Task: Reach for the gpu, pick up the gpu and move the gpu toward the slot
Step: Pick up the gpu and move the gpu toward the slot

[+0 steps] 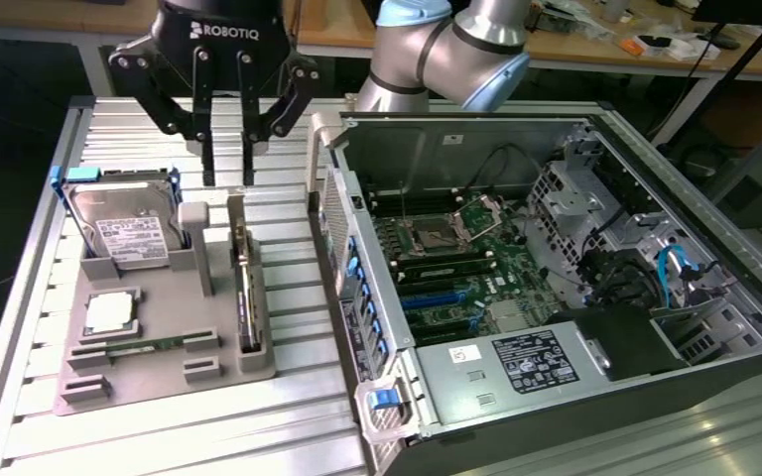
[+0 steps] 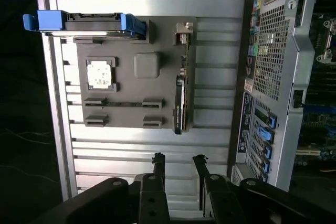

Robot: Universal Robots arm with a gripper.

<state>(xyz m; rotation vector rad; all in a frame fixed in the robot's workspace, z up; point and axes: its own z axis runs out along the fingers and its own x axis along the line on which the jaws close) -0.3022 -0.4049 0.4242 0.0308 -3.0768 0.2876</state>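
Observation:
The gpu (image 1: 246, 297) stands edge-on as a thin dark slab in the right-hand groove of the grey holder (image 1: 156, 372), on the exterior view's left. In the wrist view the gpu (image 2: 180, 100) is a dark strip along the holder's edge. My gripper (image 1: 229, 177) hangs above the far end of the holder, clear of the card, its fingers apart with nothing between them. In the wrist view the gripper (image 2: 179, 158) lines up with the card's length. The expansion slots (image 1: 441, 297) lie on the motherboard inside the open computer case (image 1: 698, 327).
A silver hard drive in a blue caddy (image 1: 123, 226) stands at the holder's back. A processor (image 1: 110, 312) and a slim memory stick (image 1: 143, 347) also lie in the holder. The case wall with blue tabs (image 1: 354, 288) rises right beside the card. Ribbed aluminium tabletop (image 1: 156, 436) surrounds the holder.

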